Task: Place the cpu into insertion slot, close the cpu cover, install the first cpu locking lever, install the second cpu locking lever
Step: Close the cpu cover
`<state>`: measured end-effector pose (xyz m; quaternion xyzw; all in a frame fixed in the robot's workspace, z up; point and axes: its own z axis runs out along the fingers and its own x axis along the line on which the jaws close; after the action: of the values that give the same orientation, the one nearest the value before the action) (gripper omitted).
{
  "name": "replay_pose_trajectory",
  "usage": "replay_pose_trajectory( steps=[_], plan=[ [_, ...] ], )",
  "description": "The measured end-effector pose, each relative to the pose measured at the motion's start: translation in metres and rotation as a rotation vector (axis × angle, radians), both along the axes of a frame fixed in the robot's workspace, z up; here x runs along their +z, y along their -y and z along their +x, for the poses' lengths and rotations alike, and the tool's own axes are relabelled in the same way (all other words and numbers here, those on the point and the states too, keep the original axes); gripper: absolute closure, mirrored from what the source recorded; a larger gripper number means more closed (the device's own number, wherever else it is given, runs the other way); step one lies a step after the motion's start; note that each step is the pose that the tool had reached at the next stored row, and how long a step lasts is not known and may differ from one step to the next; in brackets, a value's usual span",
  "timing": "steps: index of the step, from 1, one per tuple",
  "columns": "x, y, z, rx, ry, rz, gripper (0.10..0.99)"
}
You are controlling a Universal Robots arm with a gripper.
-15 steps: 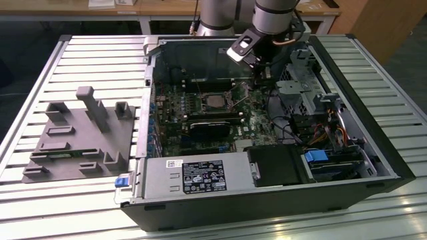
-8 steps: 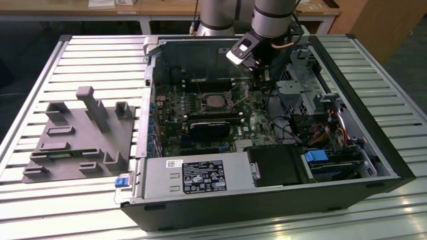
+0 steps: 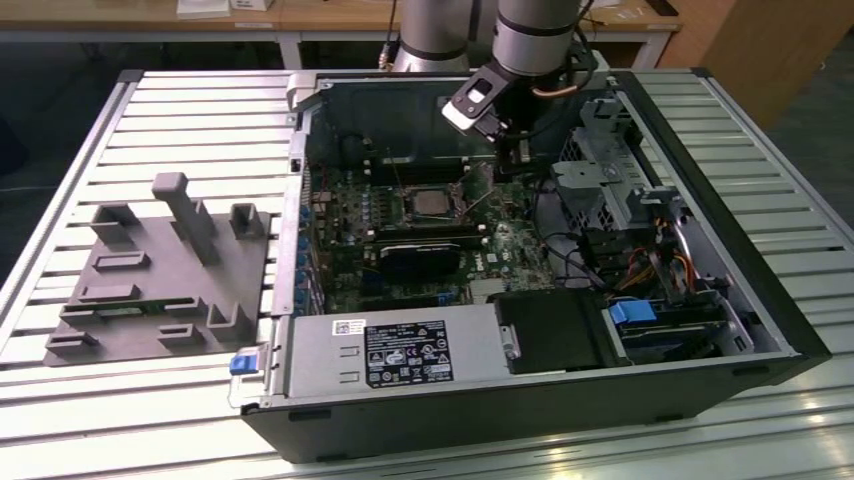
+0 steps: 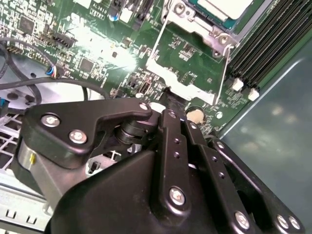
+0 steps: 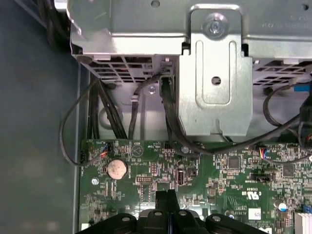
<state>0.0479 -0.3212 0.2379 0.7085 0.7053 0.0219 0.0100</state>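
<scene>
Cpu (image 3: 430,200) lies seated in the insertion slot (image 4: 209,30); the cpu cover (image 4: 183,80) stands open on the exterior view's right of it. The gripper (image 5: 167,197), fingers pressed together holding nothing, rests by the cover's free edge; a slow, square push should swing it over the cpu

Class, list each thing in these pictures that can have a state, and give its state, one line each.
cpu: seated in its socket, top uncovered.
insertion slot: filled by the cpu.
cpu cover: open, swung off the cpu.
gripper: fingers shut, tips at the cpu cover's free edge.
computer case: lying flat, side open.
</scene>
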Motion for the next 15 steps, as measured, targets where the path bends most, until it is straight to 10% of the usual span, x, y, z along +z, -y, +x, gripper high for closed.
replay_pose_trajectory(
  steps=[5, 15],
  plan=[
    [0.0008, 0.0, -0.0067, -0.001, 0.0059, 0.0, 0.98],
    [0.0037, 0.0, -0.0243, -0.004, 0.0368, 0.0, 0.98]
  ],
)
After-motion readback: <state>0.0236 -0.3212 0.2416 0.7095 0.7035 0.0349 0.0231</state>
